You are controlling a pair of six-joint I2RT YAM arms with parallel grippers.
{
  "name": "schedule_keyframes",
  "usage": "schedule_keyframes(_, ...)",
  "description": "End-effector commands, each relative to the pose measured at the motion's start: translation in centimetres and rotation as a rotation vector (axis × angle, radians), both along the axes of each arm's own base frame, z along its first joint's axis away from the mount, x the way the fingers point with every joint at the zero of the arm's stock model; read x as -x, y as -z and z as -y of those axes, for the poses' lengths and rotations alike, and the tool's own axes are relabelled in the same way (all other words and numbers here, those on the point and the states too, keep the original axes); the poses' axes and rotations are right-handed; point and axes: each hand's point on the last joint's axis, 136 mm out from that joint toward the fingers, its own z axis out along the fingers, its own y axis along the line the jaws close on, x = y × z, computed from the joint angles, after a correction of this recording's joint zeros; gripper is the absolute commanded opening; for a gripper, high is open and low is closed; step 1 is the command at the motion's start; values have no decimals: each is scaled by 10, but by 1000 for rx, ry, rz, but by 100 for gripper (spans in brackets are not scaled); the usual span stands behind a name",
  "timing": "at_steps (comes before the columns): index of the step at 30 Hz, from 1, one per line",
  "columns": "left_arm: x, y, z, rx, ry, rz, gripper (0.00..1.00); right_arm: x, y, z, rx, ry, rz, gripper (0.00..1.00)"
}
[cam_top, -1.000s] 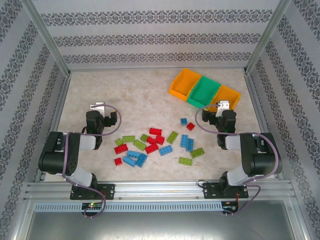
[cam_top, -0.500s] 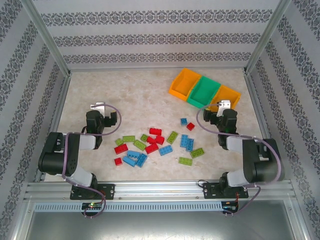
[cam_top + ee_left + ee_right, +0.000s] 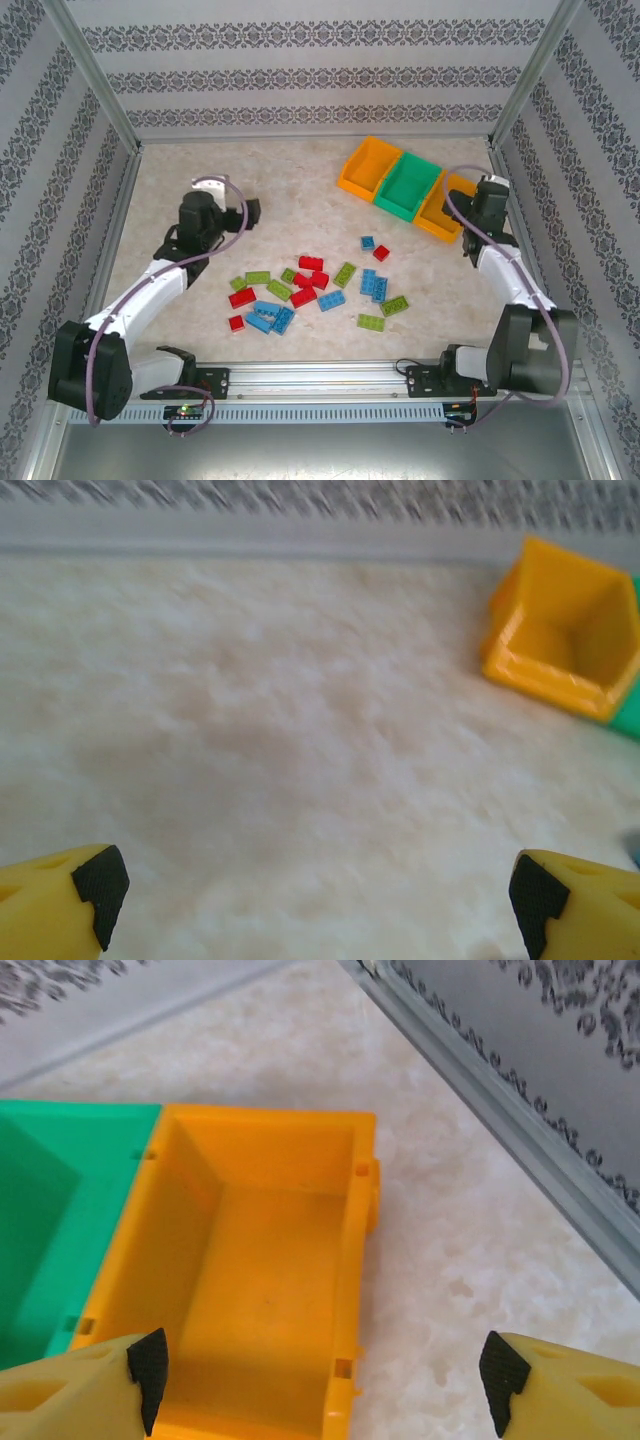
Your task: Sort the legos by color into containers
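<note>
The legos lie scattered mid-table: red bricks [image 3: 310, 264], blue bricks [image 3: 374, 283] and light green bricks [image 3: 258, 277]. The containers stand at the back right: an orange bin [image 3: 369, 165], a green bin [image 3: 408, 185] and another orange bin [image 3: 445, 206]. My left gripper [image 3: 243, 214] hovers open over bare table left of the pile; its fingertips [image 3: 100, 880] have nothing between them. My right gripper [image 3: 483, 200] is open above the right orange bin [image 3: 260, 1260], its fingers [image 3: 148, 1363] straddling that bin's right wall. That bin looks empty.
The metal frame rail [image 3: 500, 1120] runs close to the right of the right-hand bin. In the left wrist view the left orange bin [image 3: 565, 630] sits ahead to the right, with the back wall beyond it. Patterned walls enclose the table [image 3: 280, 190].
Both arms have stretched forward from their folded pose. The left gripper moved up and right over bare table; the right gripper swung back and right over the right orange bin, jaws narrowing slightly.
</note>
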Motion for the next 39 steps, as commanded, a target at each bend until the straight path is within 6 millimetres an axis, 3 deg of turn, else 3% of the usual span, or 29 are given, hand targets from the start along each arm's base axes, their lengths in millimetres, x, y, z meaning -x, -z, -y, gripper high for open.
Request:
schedule_keyframes(1, 19, 21, 22, -1, 70, -98, 100, 4, 28, -4, -84, 8, -149, 79)
schedule_keyframes(4, 29, 29, 32, -27, 98, -119, 100, -3, 39, -1, -83, 12, -223, 76)
schedule_keyframes(10, 41, 38, 2, -74, -69, -179, 99, -16, 59, -6, -114, -32, -289, 65)
schedule_keyframes(15, 54, 35, -14, -34, -139, -120, 99, -24, 76, -13, -132, -86, -354, 47)
schedule_keyframes(21, 64, 40, -23, -27, -170, -129, 99, -28, 79, -29, -86, -146, -371, 22)
schedule_keyframes(29, 67, 44, -27, -22, -193, -142, 99, -38, 71, -98, -19, -379, -339, 11)
schedule_keyframes(39, 69, 45, -21, 13, -168, -150, 99, -55, 55, -170, -2, -560, -285, 14)
